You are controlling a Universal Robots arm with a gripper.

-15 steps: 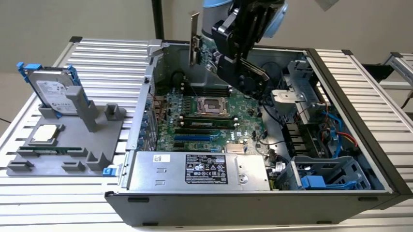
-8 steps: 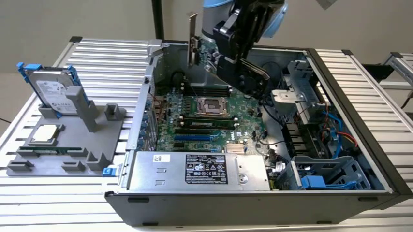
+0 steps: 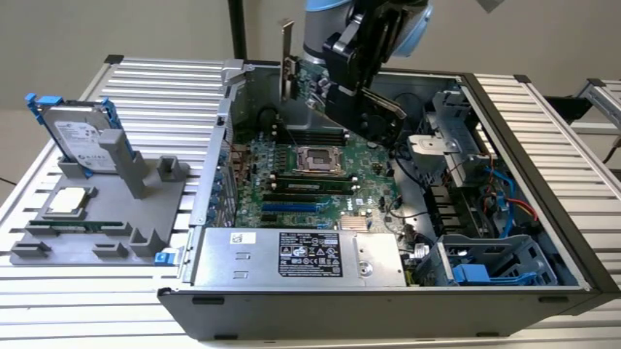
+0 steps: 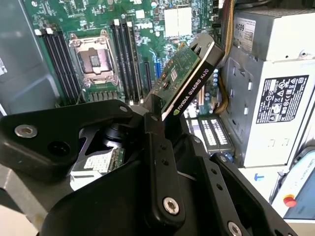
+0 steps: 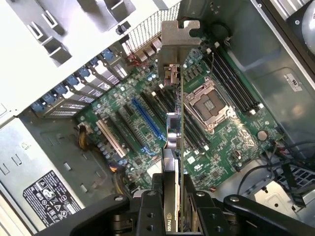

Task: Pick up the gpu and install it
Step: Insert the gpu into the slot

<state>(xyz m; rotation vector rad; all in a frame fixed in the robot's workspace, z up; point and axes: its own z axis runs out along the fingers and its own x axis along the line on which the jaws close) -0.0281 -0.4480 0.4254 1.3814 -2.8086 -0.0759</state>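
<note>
Exterior view's left: grey fixture stand (image 3: 107, 218) with a hard drive (image 3: 75, 134) standing upright on it.
Centre: open computer case (image 3: 529, 142), with the motherboard (image 3: 310, 174) on its floor.
Upper centre: gpu (image 3: 308, 81), held clear above the motherboard, silver bracket upright at its left end. The gripper (image 3: 328, 89) is clamped on the card, with its fingers (image 4: 156, 118) pressed against both faces in the second wrist view.
Lower centre: power supply (image 3: 291, 254).

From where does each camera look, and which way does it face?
Exterior view: off the arm, facing down into the open computer case; the arm shows.
First wrist view: at the wrist, facing along the graphics card to the motherboard; the hand shows.
Second wrist view: at the wrist, facing the card's black side; the hand shows.
Both wrist views share card, hand, motherboard.
</note>
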